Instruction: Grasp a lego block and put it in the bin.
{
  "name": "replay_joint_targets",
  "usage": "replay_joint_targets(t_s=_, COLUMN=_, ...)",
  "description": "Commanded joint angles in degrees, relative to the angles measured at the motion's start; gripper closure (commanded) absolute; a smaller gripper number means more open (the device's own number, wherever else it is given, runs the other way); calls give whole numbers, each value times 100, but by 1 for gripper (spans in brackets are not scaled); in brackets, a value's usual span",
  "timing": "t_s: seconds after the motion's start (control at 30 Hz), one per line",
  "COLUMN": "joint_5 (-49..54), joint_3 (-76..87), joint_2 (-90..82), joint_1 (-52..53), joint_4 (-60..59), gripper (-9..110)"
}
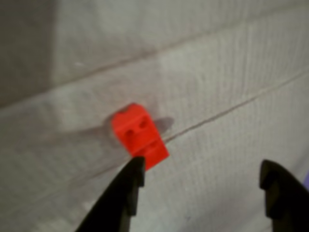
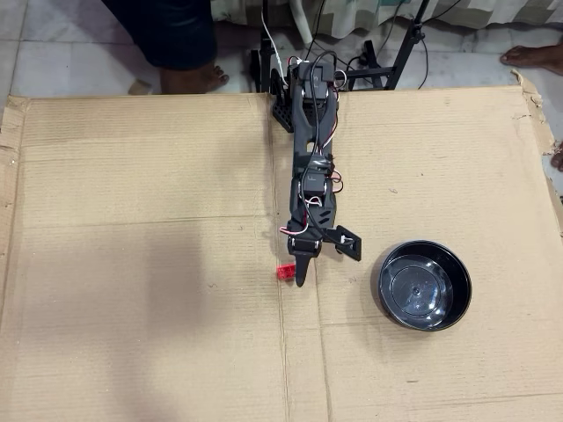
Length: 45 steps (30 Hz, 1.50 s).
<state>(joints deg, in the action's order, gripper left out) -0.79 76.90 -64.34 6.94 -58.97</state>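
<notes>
**Red brick just outside the open jaws**

Jaws spread wide, holding nothing. In the wrist view, two black fingertips at the bottom edge, one at 7 o'clock, one at 5 o'clock, with bare brown cardboard worktop between.

Tiny bright red plastic lego block lying on the cardboard, not between the fingers. Sits up at about 11 o'clock from the gap, right by the tip of the left-hand finger in that view, maybe touching it; hard to tell. Long side of the block running from 11 o'clock down to 5 o'clock, across a crease in the cardboard. Two round study marks showing on one face.

In the overhead view, same red block just at 9 o'clock of the lower black finger. Round, shallow, shiny black plastic bin well apart at 3 o'clock, empty.

Best guess for next: slide the jaws sideways toward the block to get it in the gap, then close. Only one arm here.

No writing, brand or label readable anywhere.
</notes>
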Motion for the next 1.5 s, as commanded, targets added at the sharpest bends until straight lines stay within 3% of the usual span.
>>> replay_joint_targets(t_s=0.0, joint_5=-18, joint_3=-606, joint_2=167, joint_1=62, joint_4=44, gripper=74)
replay_joint_targets(t_s=0.33, joint_5=62, joint_3=-835, joint_2=554, joint_1=387, joint_4=-97, gripper=74)
replay_joint_targets(t_s=0.7, joint_5=53, joint_3=-835, joint_2=158, joint_1=510, joint_4=-1301, gripper=74)
replay_joint_targets(t_s=1.47, joint_5=-26, joint_3=-879, joint_2=729, joint_1=272, joint_4=-835, gripper=74)
